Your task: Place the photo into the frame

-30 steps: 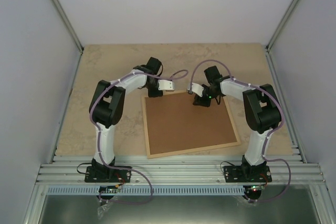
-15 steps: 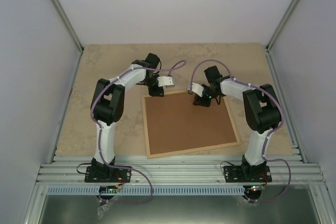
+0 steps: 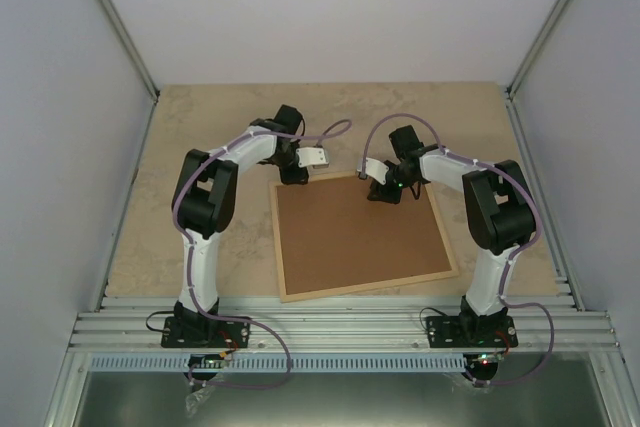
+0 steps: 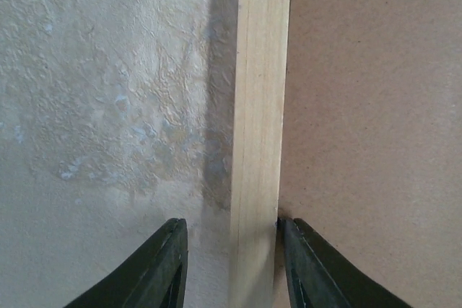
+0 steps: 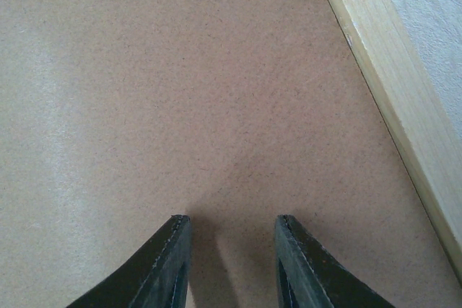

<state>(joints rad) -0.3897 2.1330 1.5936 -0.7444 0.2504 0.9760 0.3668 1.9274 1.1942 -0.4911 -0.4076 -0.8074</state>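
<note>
Two pincers are down at the far edge of the frame (image 3: 279,243), which lies flat on the table (image 3: 200,127) between the arms with the brown backing board (image 3: 360,232) filling it. I cannot see the photo anywhere; whether it sits under the board I cannot tell.

The left pincer (image 4: 231,225) straddles the frame's pale wood rail near its far-left corner. Its jaws are parted: one finger is over the table outside the rail with a gap, the other is right against the rail's inner edge where the board meets it. The right pincer (image 5: 229,220) is over the board just inside the frame's far-right rail, its jaws apart with nothing between them.

My worry is the left side. If I close and lift there, the frame could tip from one corner and the board could slide inside it. The inner finger could also wedge under the board's edge and pry it up. If the right pincer bears down meanwhile, the two arms would work against each other.

Around the frame there is only bare table, and nothing blocks either arm.
</note>
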